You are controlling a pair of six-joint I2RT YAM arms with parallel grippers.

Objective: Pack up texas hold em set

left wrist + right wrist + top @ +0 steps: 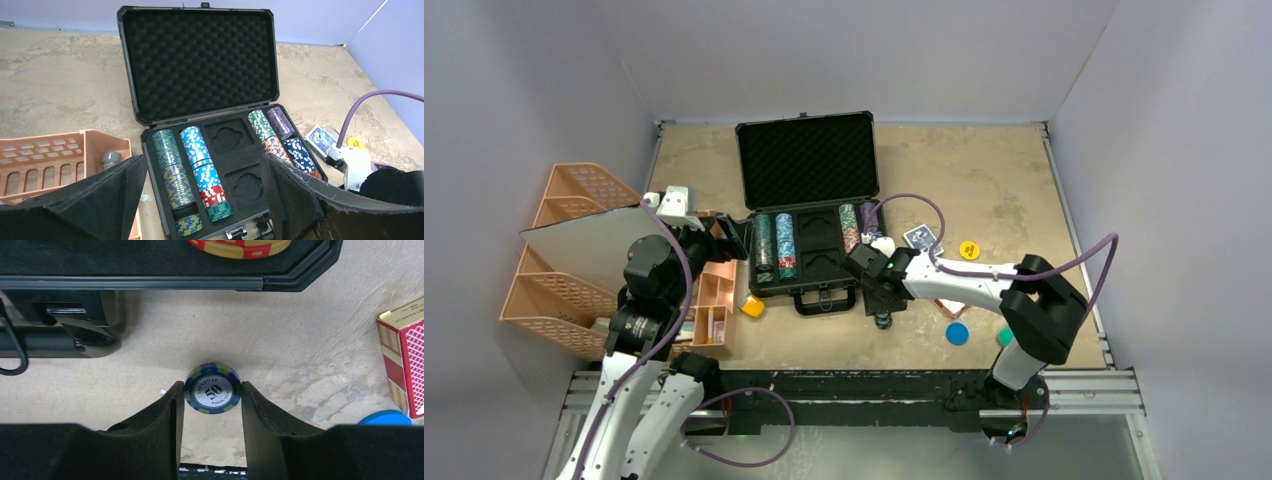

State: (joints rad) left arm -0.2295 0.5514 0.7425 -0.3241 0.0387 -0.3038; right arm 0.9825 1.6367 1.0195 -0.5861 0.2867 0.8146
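The black briefcase (pixel 809 292) lies open at the table's middle, its foam-lined lid (pixel 804 160) upright. Rows of poker chips (pixel 197 155) fill its outer slots, and the two middle recesses hold nothing. My right gripper (pixel 212 390) points down in front of the case's right corner. Its fingers press both sides of a small stack topped by a blue and yellow "50" chip (pixel 212 392), also seen from above as the chip stack (pixel 883 321). My left gripper (pixel 205 170) hangs wide open at the case's left end, holding nothing. A blue card deck (pixel 921 237) and a red card deck (pixel 405 355) lie right of the case.
A yellow button (pixel 969 250) and a blue button (pixel 957 333) lie on the right. A green block (pixel 1005 336) sits near them, and a yellow block (pixel 753 306) by the case's front left corner. Pink plastic organisers (pixel 574 250) stand along the left side.
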